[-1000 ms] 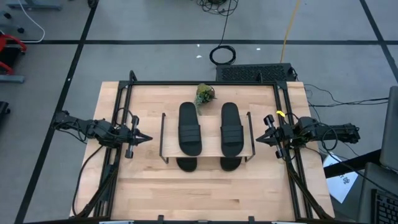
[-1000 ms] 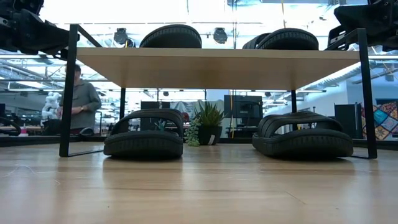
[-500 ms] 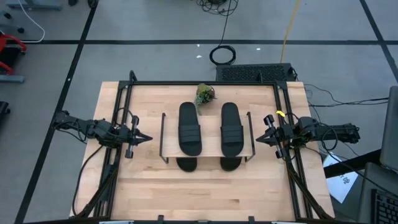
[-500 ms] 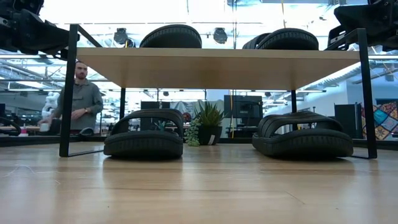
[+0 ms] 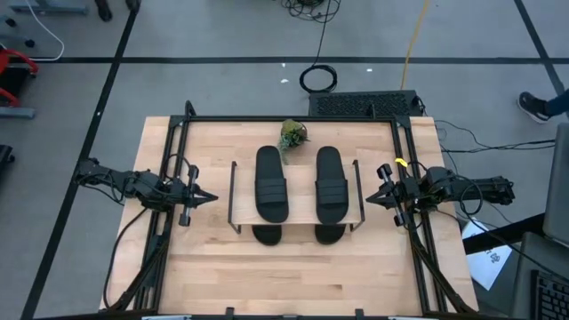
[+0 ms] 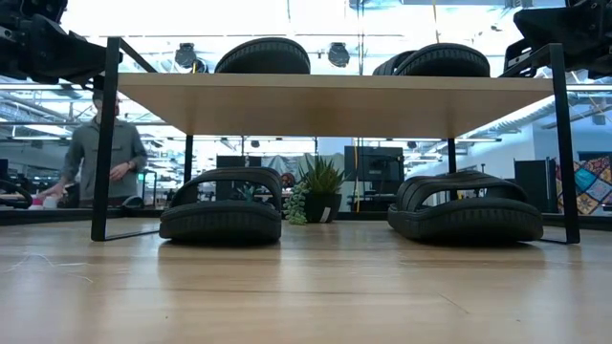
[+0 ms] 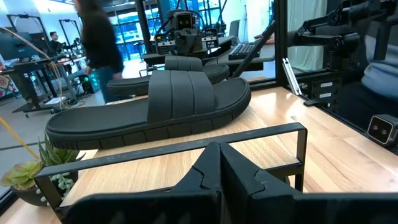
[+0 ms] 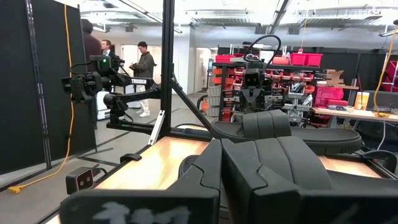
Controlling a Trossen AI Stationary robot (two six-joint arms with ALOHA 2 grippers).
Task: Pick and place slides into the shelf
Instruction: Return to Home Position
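The shelf [image 5: 298,213] stands mid-table on thin black wire legs [image 6: 103,153]. Two black slides [image 5: 271,182] [image 5: 331,185] lie side by side on its light top board [image 6: 335,100]. Two more slides [image 6: 222,212] [image 6: 466,210] rest on their soles below that board, their ends [image 5: 267,235] [image 5: 327,235] poking out toward the table's near edge. My left gripper [image 5: 210,198] hovers left of the shelf, shut, pointing at it. My right gripper [image 5: 370,199] hovers right of the shelf, shut, pointing at it. In the left wrist view the near top slide [image 7: 155,109] lies just beyond the shut fingers [image 7: 221,165].
A small potted plant [image 5: 292,134] stands behind the shelf near the table's far edge. A black frame [image 5: 293,119] runs round the tabletop. Bare wood [image 5: 293,271] lies between shelf and near edge. A person [image 6: 96,158] moves in the room beyond; people [image 8: 144,65] also show past the right gripper.
Both arms and all slides have kept still. The person in the room behind the table has walked toward the left.
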